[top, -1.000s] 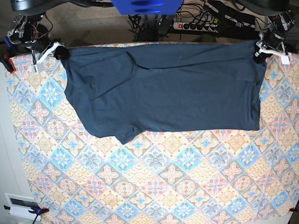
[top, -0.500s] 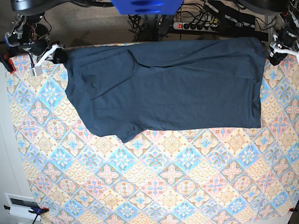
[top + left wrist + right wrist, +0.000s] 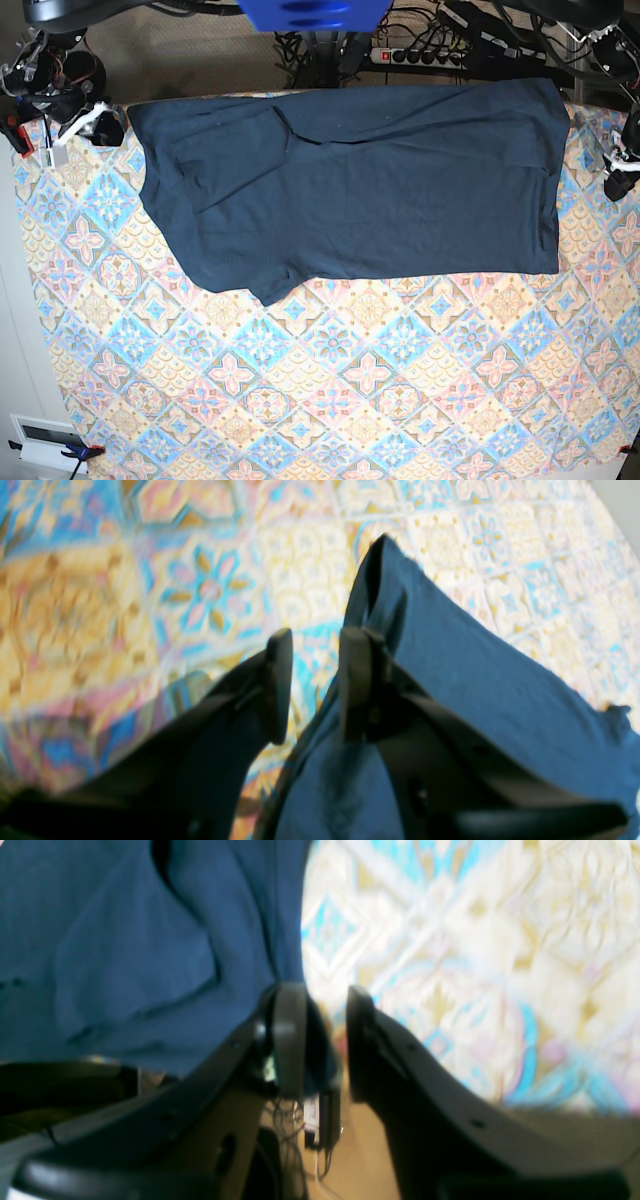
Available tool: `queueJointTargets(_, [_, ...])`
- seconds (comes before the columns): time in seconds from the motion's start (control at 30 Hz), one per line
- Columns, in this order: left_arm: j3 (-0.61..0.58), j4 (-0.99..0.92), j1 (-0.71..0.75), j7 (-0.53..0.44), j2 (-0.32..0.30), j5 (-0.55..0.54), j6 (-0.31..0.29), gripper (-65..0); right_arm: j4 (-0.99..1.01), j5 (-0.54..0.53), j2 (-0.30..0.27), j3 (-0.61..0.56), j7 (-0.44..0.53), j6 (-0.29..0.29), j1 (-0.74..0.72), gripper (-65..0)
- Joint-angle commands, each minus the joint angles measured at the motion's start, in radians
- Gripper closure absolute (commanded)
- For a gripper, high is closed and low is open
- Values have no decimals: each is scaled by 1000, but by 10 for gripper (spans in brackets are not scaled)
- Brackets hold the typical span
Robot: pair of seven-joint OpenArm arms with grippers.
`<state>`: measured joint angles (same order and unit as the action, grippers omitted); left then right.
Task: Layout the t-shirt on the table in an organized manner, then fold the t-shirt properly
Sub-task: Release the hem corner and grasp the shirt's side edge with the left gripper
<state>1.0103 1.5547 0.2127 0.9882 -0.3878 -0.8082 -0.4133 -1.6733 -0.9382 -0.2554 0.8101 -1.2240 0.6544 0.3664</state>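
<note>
A bare stretch of the table fills the near side of the base view. Beyond it the t-shirt lies spread along the far edge, folded lengthwise, one sleeve jutting toward the camera. At the far corners, the right gripper and the left gripper both stand with jaws apart and nothing between them, each just beside the cloth. The lengthwise fold looks done. The step in hand appears to be letting go and clearing off. The next move likely calls for taking one short end and carrying it across to the other. A second ago both grippers sat at the shirt's far corners; both have since drawn outward.
</note>
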Motion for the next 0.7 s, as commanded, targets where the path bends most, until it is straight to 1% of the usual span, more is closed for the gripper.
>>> queueJointTargets(0.0, [-12,13,-34,-18,-30,19,-3,-166,-17,-22,-22,9,22,5,-13,-141])
queueJointTargets(0.13, [-110,-1,-161,-18,-30,168,-3,-167,-17,-22,-22,2,22,5,-22,-141])
queueJointTargets(0.3, [-224,-148,-290,-22,-30,267,-3,-167,-17,-22,-23,1,22,5,-25,-142])
queueJointTargets(0.4, [-272,-279,-367,-88,-30,318,-3,-167,-18,-22,-23,1,17,5,-65,-142])
queueJointTargets(0.47, [-296,-363,-405,-142,-30,350,-3,-167,-18,-22,-23,1,17,5,-73,-142])
queueJointTargets(0.53, [-345,-435,-445,-190,-38,379,-3,-167,-18,-22,-23,-1,17,5,-73,-142])
queueJointTargets(0.67, [-456,-532,-473,-268,-59,387,-3,-167,-20,-22,-25,-34,19,5,-73,-142])
